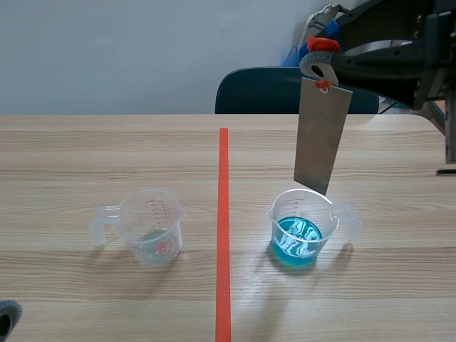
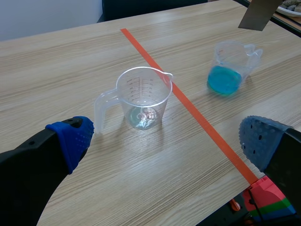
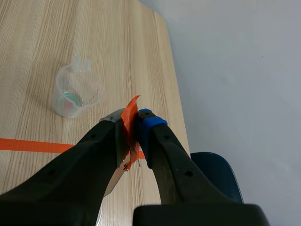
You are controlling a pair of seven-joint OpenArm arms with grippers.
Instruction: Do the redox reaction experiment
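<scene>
The right tool (image 3: 133, 136) pinched a flat grey metal sheet (image 1: 320, 139), its lower edge above the blue-filled plastic cup (image 1: 303, 229). The left tool (image 2: 167, 140) gaped wide before the clear cup (image 2: 143, 96).

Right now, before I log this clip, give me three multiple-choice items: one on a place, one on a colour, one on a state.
1. Where is the metal strip?
A. Flat on the table
B. Hanging above the cup right of the tape line
C. Standing in the other cup

2. What colour is the liquid in that cup?
A. Blue
B. Yellow
C. Red

3. How do the fingers of the left gripper stand?
A. Shut on a cup
B. Shut on the strip
C. Open

Answers: 1 B, the strip hangs from the right gripper over that cup. 2 A, blue shows through the clear wall. 3 C, the fingers are wide apart, gripping nothing.
</scene>
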